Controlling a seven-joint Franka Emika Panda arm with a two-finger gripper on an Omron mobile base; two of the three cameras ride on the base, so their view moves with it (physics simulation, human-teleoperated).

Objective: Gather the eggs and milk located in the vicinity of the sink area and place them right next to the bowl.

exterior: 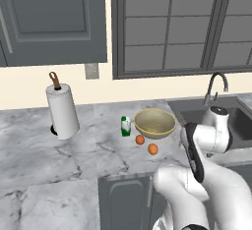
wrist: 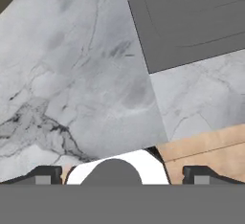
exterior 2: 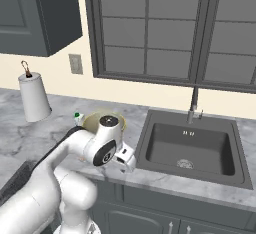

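- Two small orange-brown eggs (exterior: 140, 139) (exterior: 153, 149) lie on the grey marble counter (exterior: 59, 160) in the left base view, just in front of the wide tan-yellow bowl (exterior: 154, 123). The small white milk carton with a green band (exterior: 126, 126) stands just to the left of the bowl. All three look to be right next to the bowl now, so I think the job is done or nearly done. The dark grey sink (exterior: 236, 113) with its curved tap is off to the right, with no egg or milk near it.
- In the right base view, the white arm bends in front of the bowl (exterior 2: 95, 119). A bit of the green milk cap (exterior 2: 77, 114) peeks out on the bowl's left. The sink (exterior 2: 192, 145) is on the right.
- In the hand view, the gripper (wrist: 122, 175) looks down at bare counter (wrist: 72, 74) beside a corner of the sink (wrist: 191, 22). Its two dark tips are spread wide apart and hold nothing. The eggs, milk and bowl are away from the gripper.
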